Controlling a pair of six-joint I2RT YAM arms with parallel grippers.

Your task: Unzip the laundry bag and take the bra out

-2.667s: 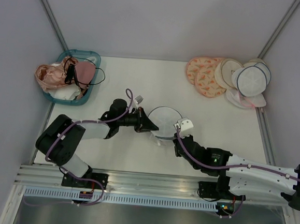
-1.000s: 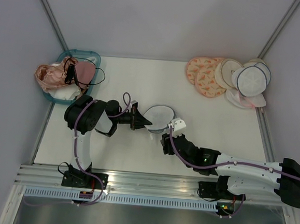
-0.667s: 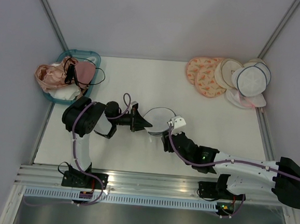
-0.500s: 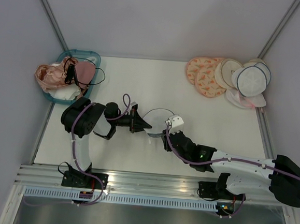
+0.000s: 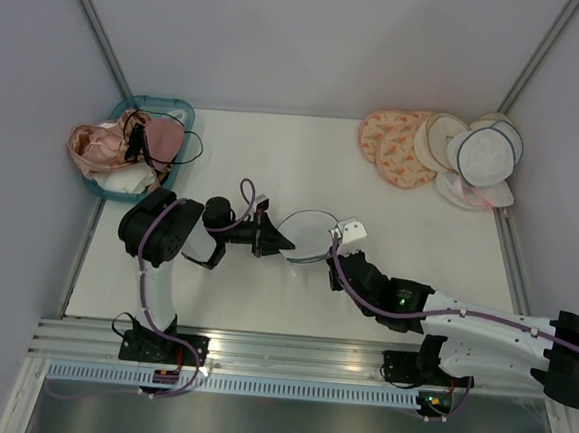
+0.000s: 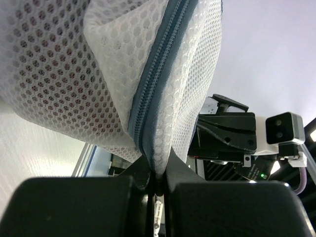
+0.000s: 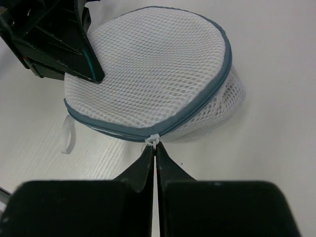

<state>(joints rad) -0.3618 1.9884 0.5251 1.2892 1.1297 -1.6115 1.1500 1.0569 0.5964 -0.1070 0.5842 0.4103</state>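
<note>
Top external view: the laundry bag (image 5: pixel 308 234) is held up over the middle of the counter (image 5: pixel 274 155), caught between the two arms. White mesh, dark blue-grey zipper trim running round the lid.

Right wrist view: the bag (image 7: pixel 153 84) is held up above the counter with its round lid tilting toward the camera. The zipper is running closed along the whole visible rim. A small white zipper pull (image 7: pixel 152 140) is sitting at the near edge, and the right fingers (image 7: pixel 150 160) are pressing fully together right at it, pinching the pull. A white fabric loop (image 7: pixel 66 136) is hanging from the bag's left side above the counter.

Left wrist view: the left fingers (image 6: pixel 146 180) are closing tight on a fold of mesh and zipper seam (image 6: pixel 153 84) at the bag's opposite edge, gripping it.

Top external view again: the left fingers (image 5: pixel 276 240) are meeting the bag from the left, the right fingers (image 5: pixel 331 246) from the right.

Further out, a teal basket (image 5: pixel 164 101) holding pink and dark garments is standing at the far left edge of the counter. A heap of round bags (image 5: pixel 440 153), peach patterned, cream and white mesh, is lying at the far right corner, well apart from the arms.
</note>
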